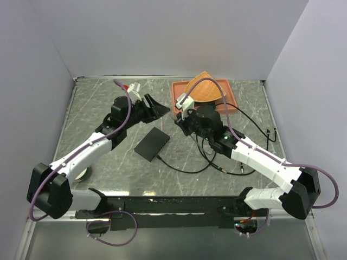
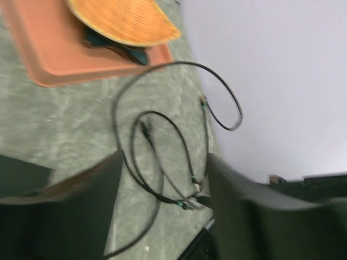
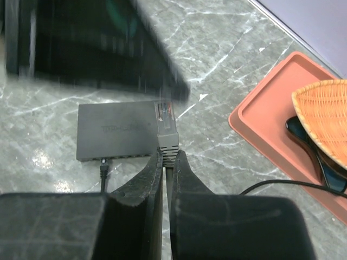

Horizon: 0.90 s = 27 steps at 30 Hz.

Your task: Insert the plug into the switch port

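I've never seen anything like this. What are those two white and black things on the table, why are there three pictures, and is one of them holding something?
They are two robot arms bolted to a marble-patterned table. One picture looks down from above; the other two come from small cameras on each wrist. The right gripper is shut on a cable plug, held above the table. The left gripper is open and holds nothing. On the table lie a flat black network switch with one cable already plugged in, loose black cables, and a terracotta tray holding a woven basket.
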{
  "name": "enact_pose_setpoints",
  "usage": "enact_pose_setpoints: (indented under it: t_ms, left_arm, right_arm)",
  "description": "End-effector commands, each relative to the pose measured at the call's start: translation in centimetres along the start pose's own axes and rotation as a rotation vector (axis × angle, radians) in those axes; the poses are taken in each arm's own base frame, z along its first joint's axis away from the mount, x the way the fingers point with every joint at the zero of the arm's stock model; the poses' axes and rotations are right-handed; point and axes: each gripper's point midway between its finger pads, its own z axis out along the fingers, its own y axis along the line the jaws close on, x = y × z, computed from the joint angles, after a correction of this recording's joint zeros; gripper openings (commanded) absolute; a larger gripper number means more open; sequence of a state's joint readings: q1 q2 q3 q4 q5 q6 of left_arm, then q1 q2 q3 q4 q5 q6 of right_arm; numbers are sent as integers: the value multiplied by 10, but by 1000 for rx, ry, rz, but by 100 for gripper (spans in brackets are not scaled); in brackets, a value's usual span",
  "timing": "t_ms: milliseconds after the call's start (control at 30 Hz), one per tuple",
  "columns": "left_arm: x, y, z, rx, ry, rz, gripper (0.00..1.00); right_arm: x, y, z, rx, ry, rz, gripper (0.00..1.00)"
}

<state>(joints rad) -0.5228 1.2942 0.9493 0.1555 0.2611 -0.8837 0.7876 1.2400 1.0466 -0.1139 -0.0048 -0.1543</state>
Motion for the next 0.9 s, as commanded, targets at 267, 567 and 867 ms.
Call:
enact_pose_setpoints:
  t_ms: [267, 567, 867]
  left_arm:
    - [-36, 130, -29, -403, -90, 20, 95]
    - [-10, 204, -28, -527, 27, -17, 96]
    - [33, 230, -16, -513, 188, -74, 94]
  right_arm:
    - [54, 26, -5, -102, 108, 79, 0]
    - [100, 48, -1, -162, 179, 203, 0]
    - [119, 57, 10, -184, 232, 249, 0]
